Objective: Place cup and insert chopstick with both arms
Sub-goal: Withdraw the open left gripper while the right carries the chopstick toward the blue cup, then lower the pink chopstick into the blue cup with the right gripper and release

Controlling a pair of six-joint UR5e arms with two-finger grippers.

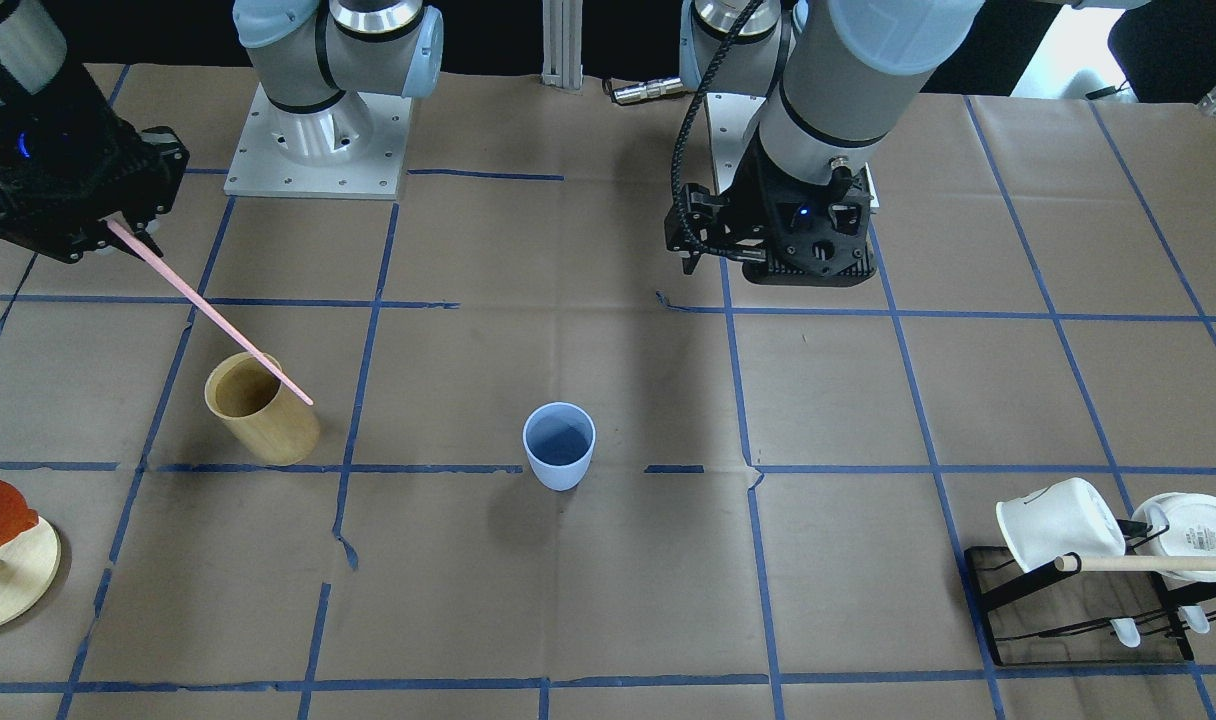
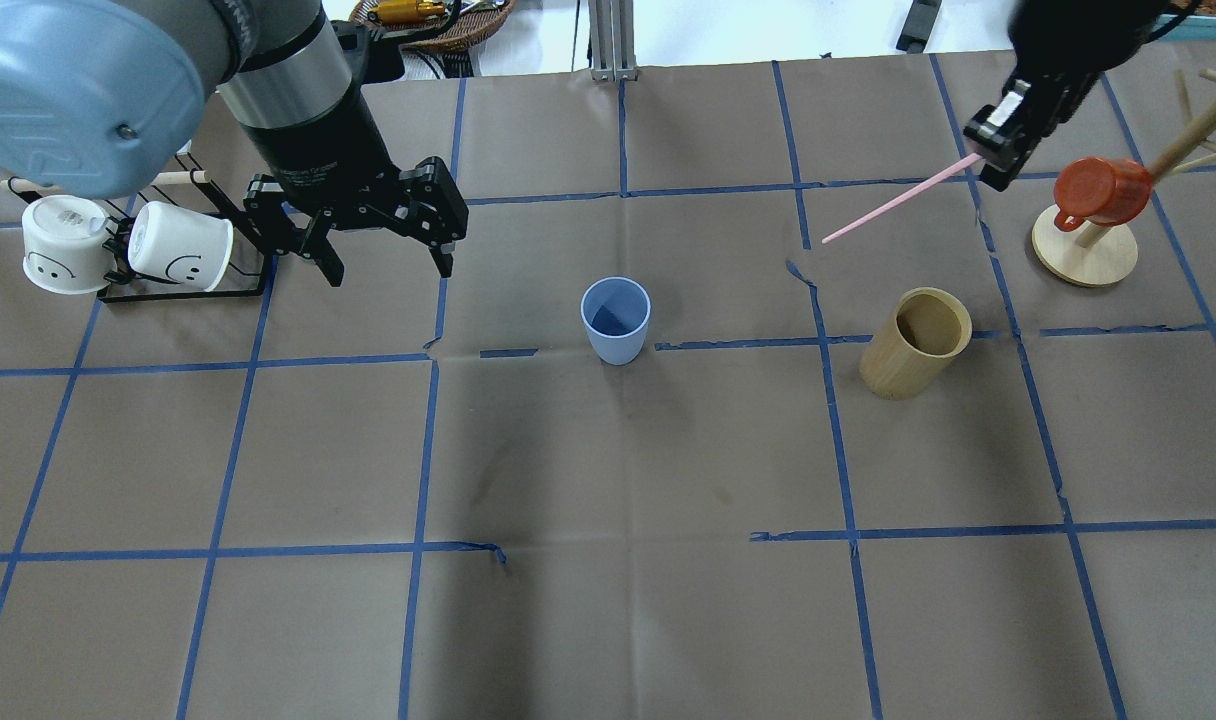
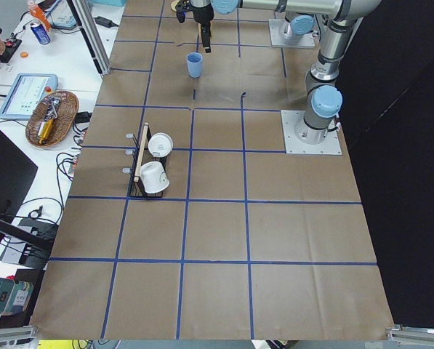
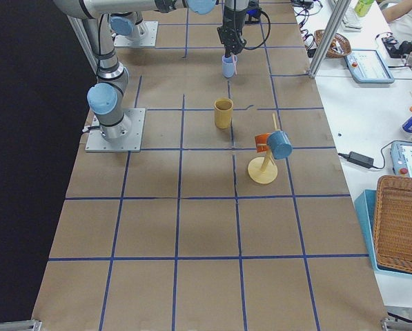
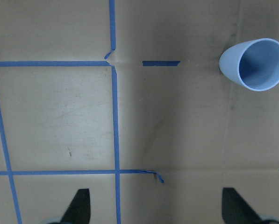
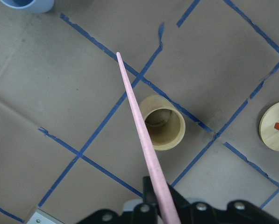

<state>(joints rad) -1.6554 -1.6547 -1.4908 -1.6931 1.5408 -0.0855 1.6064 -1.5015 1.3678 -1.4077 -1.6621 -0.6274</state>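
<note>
Pink slender chopstick [image 2: 901, 200], pinched slantwise in right tool [image 2: 990, 160], may clip and topple light-blue plastic cup [image 2: 616, 345] near the wide-open, empty left tool [image 2: 390, 272].

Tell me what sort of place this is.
Most likely a robotics lab workcell: a left arm and right arm bolted to a table covered in brown paper, gridded with blue tape, and a side bench holding a tablet.
</note>
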